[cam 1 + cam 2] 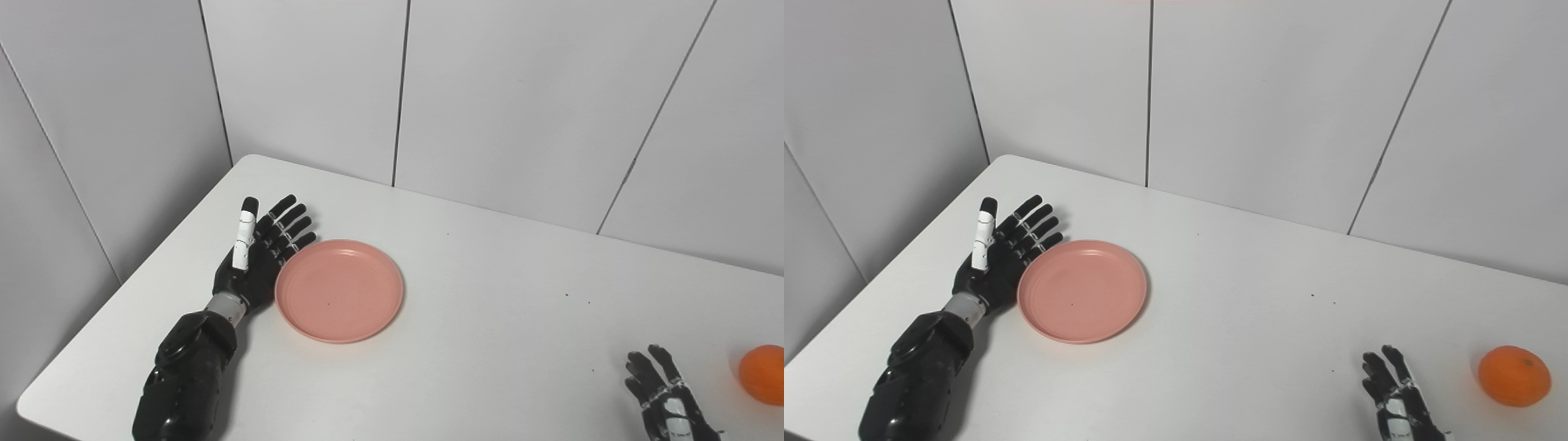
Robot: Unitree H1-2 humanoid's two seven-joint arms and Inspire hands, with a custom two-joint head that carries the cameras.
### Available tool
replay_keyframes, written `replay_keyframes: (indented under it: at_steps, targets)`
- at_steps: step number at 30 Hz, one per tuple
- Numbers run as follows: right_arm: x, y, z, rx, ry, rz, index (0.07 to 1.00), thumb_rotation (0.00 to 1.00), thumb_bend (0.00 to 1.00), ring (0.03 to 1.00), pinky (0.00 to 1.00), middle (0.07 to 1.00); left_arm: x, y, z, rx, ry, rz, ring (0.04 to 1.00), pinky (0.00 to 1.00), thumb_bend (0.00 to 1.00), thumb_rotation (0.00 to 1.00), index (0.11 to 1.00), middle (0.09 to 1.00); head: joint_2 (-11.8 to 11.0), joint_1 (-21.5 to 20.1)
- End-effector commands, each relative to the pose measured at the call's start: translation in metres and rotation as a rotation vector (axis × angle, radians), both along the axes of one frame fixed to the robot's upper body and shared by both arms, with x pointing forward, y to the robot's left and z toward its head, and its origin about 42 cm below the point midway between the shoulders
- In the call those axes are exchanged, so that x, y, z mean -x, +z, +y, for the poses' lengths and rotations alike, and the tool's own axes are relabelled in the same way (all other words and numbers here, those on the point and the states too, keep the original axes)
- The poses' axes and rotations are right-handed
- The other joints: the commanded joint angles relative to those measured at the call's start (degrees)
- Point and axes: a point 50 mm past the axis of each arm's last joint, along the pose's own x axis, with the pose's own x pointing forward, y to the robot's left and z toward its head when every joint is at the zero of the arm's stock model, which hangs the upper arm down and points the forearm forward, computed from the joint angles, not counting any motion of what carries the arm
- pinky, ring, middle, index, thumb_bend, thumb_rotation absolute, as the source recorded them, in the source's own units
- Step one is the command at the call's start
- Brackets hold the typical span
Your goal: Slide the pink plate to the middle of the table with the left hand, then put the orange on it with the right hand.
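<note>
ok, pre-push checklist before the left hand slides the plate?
1. Left hand open, held edge-on at the left rim of the pink plate: ok.
2. Actual contact with the rim: cannot tell.
3. Plate empty: ok.
4. Table bare between plate and middle: ok.
5. Orange on the table at the far right, clear of the push path: ok.
6. Right hand open, beside the orange and not touching it: ok.

Black left hand (257,257), white thumb segment, grey wrist ring, black forearm.
</note>
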Motion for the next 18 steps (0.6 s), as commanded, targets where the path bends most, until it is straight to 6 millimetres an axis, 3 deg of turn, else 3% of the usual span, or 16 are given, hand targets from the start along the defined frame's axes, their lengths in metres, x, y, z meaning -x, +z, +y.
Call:
replay_keyframes:
  at_steps: [1,18]
  targets:
    - [0.02,-0.027,0.007,-0.035,-0.011,0.114,0.902,0.79,0.75,0.904,0.93,0.863,0.003,-0.008,-0.007,0.022,-0.003,0.048,0.885,0.83,0.89,0.74,0.804,0.863,0.0,-0.1]
    - [0.021,-0.025,0.01,-0.045,-0.007,0.113,0.896,0.77,0.75,0.905,0.93,0.861,0.003,-0.012,-0.042,0.025,0.005,0.08,0.859,0.83,0.88,0.74,0.761,0.838,0.7,-0.8]
